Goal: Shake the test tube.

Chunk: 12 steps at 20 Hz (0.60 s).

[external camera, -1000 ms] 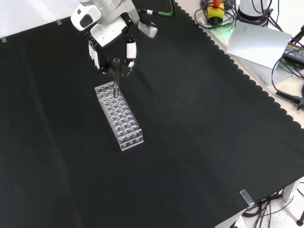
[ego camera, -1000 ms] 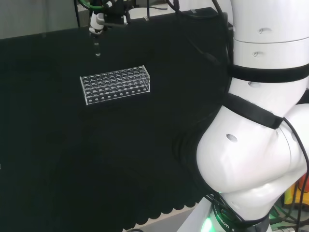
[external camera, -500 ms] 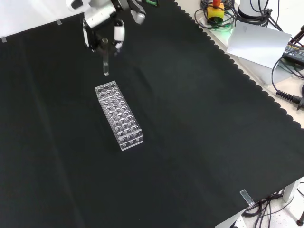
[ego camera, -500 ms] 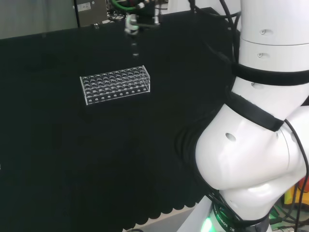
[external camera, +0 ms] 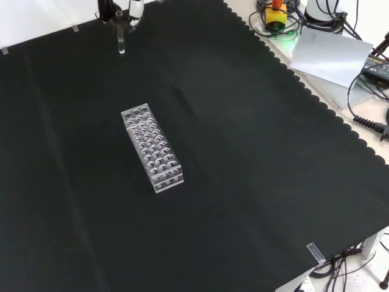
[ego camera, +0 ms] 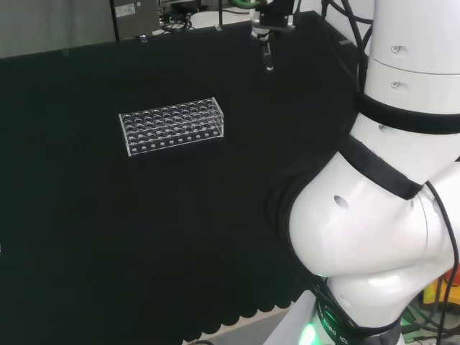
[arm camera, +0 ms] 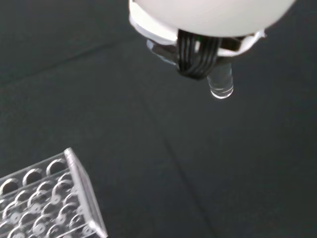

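The counter (external camera: 255,182) is draped in black cloth with a scalloped edge, and in the head view the arm's white links (ego camera: 388,201) rise large at the right. On the cloth stands a clear plastic test tube rack (external camera: 152,148), a long block of round wells in rows; no tube is plainly seen in it. In the front view it lies left of centre, running from upper left to lower right, and in the head view it sits left of centre with its long side across the view (ego camera: 172,126). A corner of it also shows in the wrist view (arm camera: 49,203). The hand (external camera: 130,9) is at the very top edge of the front view, well apart from the rack and raised above the cloth; in the head view it is at the top, right of the rack (ego camera: 272,18). Its fingers are pinched on the upper end of the test tube (external camera: 121,41), a slim clear tube that hangs about upright below them, its rounded bottom clear of the cloth. In the head view the tube (ego camera: 269,59) shows as a short pale streak under the hand, and in the wrist view its rounded tip (arm camera: 221,85) juts out past black cables and the white palm. Whether it holds any liquid cannot be told.
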Tool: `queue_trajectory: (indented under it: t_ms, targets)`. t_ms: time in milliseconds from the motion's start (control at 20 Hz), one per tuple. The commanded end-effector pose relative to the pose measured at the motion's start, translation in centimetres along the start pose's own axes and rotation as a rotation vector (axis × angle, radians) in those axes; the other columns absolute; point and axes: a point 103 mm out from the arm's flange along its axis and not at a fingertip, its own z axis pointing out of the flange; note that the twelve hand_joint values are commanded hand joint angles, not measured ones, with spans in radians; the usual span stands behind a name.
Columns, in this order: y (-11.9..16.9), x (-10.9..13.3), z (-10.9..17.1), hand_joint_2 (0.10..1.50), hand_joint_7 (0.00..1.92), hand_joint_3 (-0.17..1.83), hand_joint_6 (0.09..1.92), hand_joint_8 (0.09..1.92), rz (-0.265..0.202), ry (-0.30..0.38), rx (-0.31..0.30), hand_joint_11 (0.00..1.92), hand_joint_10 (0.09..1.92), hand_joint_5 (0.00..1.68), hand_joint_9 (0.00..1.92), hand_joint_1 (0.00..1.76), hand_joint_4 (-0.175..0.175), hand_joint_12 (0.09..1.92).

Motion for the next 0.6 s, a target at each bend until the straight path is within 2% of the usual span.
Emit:
queue_trajectory:
  t_ms: [50,200,600]
  targets:
    - [-0.4,2.1,-0.1,0.60,1.33,0.74,0.73,0.84,-0.043,0.021,0.002,1.00,0.61,1.23,1.25,1.43,-0.175,1.12]
    - [-1.2,5.5,0.5,0.60,1.33,0.74,0.73,0.84,-0.108,0.035,0.014,1.00,0.61,1.23,1.25,1.43,-0.175,1.12]
    - [-4.8,16.2,1.8,0.60,1.33,0.74,0.73,0.84,-0.322,0.075,0.068,1.00,0.61,1.23,1.25,1.43,-0.175,1.12]
